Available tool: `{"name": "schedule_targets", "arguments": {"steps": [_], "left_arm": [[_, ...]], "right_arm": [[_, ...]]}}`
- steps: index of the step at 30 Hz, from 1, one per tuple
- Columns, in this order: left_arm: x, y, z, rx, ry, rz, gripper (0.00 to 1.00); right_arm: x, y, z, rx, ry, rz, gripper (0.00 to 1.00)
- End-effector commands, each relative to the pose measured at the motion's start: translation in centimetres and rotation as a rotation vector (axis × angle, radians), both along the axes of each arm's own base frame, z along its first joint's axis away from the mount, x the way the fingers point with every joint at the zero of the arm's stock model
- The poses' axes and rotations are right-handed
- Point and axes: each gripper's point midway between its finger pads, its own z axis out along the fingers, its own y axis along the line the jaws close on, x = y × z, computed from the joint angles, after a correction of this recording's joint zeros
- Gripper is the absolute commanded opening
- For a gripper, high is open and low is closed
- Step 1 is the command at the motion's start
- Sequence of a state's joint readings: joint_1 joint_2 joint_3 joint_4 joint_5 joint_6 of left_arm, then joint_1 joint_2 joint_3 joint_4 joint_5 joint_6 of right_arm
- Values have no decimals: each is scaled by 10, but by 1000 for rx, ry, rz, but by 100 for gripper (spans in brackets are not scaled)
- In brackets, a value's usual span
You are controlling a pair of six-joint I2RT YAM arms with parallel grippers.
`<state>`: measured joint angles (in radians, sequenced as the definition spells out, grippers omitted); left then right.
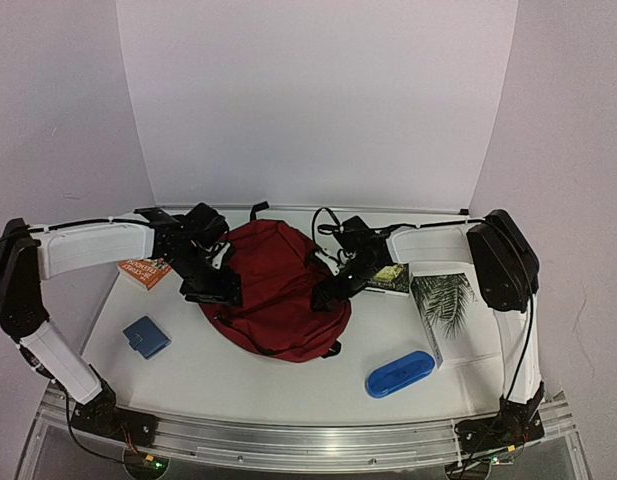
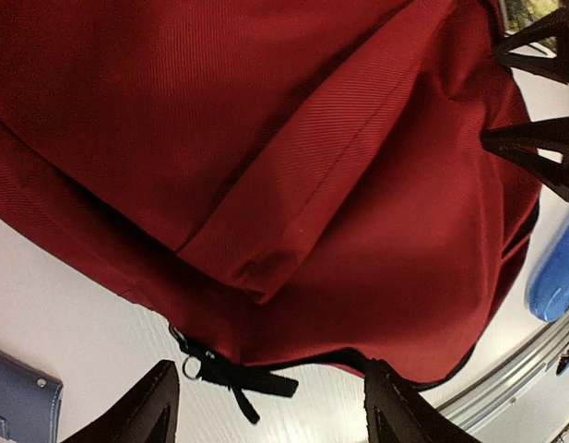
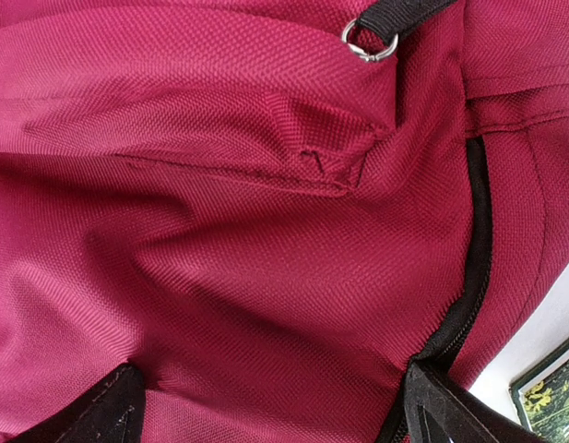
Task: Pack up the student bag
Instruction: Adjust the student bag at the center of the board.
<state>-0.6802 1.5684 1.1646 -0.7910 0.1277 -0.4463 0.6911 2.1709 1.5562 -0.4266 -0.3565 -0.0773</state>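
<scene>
Student bag (image 1: 278, 300) lies mid table (image 1: 218, 375). Left gripper (image 2: 279, 406) at bag's 9 o'clock edge, jaws released, straddling zip pull (image 2: 238, 377). Right gripper (image 3: 275, 415) at 3 o'clock edge, jaws spread wide, empty.

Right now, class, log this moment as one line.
student bag: lying on table | left gripper: open, near zip pull | right gripper: open, over bag fabric | blue case: outside bag
</scene>
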Motion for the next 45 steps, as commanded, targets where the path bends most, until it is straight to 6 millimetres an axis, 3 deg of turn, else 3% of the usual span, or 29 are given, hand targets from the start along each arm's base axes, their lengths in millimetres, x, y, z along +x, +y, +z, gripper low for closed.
{"name": "schedule_targets", "arguments": {"steps": [1,4,8,11,13,15,17,24,29,33,39,45], "left_arm": [[2,-16,-5,-28,31,-72,63],[-26,-20,-13,-51,111,-128,55],[-58,-7,-10,-40,174,-136,39],[-66,17,6,7,141,-68,28],[-61,35,20,43,83,9,26],[-51,50,31,67,30,91,27],[-41,51,36,50,-15,126,34],[-20,18,24,-44,-28,51,38],[-13,-5,14,-53,-2,-12,63],[1,-7,5,-9,-5,23,72],[15,-1,-18,116,31,58,73],[-4,17,-33,177,88,58,68]], "right_arm": [[12,-18,-19,-71,3,-46,97],[16,-21,-20,-74,1,-51,97],[21,-24,-20,-72,-3,-59,97],[25,-27,-18,-72,-8,-66,97],[29,-29,-17,-69,-12,-72,97],[30,-30,-15,-67,-16,-73,97],[31,-29,-12,-61,-17,-72,97],[26,-27,-7,-41,-6,-66,96],[24,-29,-7,-43,-2,-66,96],[22,-30,-10,-46,7,-67,96],[22,-30,-14,-51,11,-72,96],[23,-34,-17,-71,2,-75,96]]}}
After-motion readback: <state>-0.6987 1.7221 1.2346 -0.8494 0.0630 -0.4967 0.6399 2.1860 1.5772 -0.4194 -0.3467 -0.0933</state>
